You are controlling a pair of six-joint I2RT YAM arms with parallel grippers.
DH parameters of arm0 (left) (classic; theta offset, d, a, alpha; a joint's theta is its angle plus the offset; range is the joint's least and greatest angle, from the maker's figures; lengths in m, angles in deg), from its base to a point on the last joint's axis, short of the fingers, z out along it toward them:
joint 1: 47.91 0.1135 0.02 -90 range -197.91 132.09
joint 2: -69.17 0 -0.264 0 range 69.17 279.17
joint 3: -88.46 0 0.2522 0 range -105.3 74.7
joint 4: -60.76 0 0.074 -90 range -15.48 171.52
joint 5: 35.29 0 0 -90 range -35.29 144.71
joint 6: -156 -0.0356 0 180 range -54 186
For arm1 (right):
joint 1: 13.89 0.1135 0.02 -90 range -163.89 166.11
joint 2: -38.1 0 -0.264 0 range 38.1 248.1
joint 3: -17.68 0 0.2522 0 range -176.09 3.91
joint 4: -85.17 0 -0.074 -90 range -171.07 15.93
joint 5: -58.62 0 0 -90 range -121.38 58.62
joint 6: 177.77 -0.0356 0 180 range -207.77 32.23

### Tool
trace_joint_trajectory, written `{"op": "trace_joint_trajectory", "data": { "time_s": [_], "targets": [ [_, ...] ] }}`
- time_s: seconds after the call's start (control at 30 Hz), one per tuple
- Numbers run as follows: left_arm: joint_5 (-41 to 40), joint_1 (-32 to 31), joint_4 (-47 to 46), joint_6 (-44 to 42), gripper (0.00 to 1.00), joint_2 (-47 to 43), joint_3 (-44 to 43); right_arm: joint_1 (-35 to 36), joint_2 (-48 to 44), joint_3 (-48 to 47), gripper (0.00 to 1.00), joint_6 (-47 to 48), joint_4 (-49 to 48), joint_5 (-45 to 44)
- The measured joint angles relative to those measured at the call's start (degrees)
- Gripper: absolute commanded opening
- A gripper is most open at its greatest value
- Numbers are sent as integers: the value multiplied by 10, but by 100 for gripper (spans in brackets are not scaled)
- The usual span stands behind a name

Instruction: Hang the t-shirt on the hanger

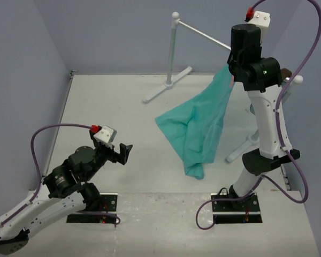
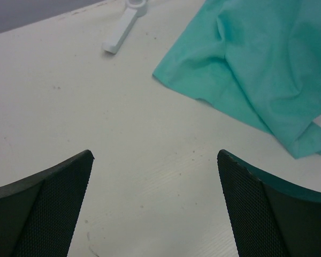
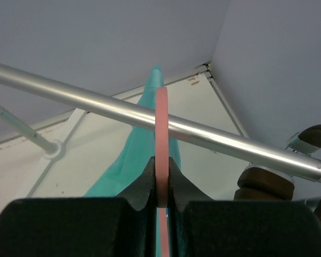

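The teal-green t-shirt point(image 1: 200, 120) hangs from up near my right gripper, its lower part draped on the table. It also shows in the left wrist view point(image 2: 262, 69) and behind the hook in the right wrist view point(image 3: 134, 152). My right gripper point(image 3: 161, 179) is shut on the pink hanger point(image 3: 161, 128), whose hook curves over the silver rail point(image 3: 203, 134). In the top view the right gripper point(image 1: 236, 67) is raised by the rail and the hanger is mostly hidden. My left gripper point(image 1: 124, 154) is open and empty, raised over the table point(image 2: 155, 155), left of the shirt.
The white rail stand point(image 1: 171, 53) has feet on the table at the back point(image 1: 166, 85) and right point(image 1: 241, 150). Brown-banded headphones point(image 3: 281, 171) hang on the rail's right end post. Grey walls close the left, back and right.
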Motion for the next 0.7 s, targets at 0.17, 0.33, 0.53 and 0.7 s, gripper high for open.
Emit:
{"op": "trace_joint_trajectory", "data": {
  "time_s": [0.17,0.33,0.53,0.7],
  "targets": [
    [32,1,-7,3,100,-6,32,-8,12,-19,0,-5,-2,-18],
    [43,3,-16,3,100,-6,32,-16,16,14,0,-25,-7,-18],
    [49,4,-18,3,100,-13,32,-28,12,93,0,-44,-34,-20],
    [54,7,-18,3,100,-13,32,-31,-5,131,0,-54,-70,-20]
  ]
}}
